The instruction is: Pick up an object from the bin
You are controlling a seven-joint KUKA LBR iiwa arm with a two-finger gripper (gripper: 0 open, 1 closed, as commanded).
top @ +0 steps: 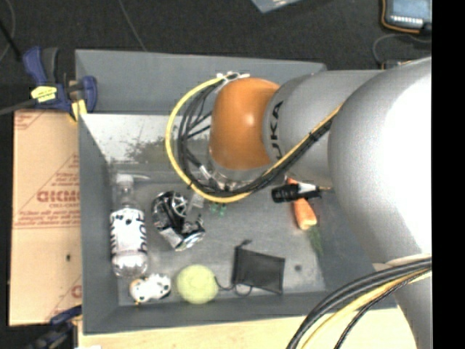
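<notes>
tool (178, 220) is hidden under the wrist, over the middle of the bin (131, 86), well right of a clear bottle w/ black-white label (127, 238). yellow-green ball (197, 283) and black pouch (258, 270) lie nearer the front. can't tell if tool is spread or pinched; nothing seen in it. prob. the reach-down step. next: centre on one item, close, lift clear of the neighbours.

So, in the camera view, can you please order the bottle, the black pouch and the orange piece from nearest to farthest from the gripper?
1. The orange piece, lying just right of and below the wrist.
2. The black pouch, below the gripper and to the right.
3. The bottle, far left, well away from the gripper.
</notes>
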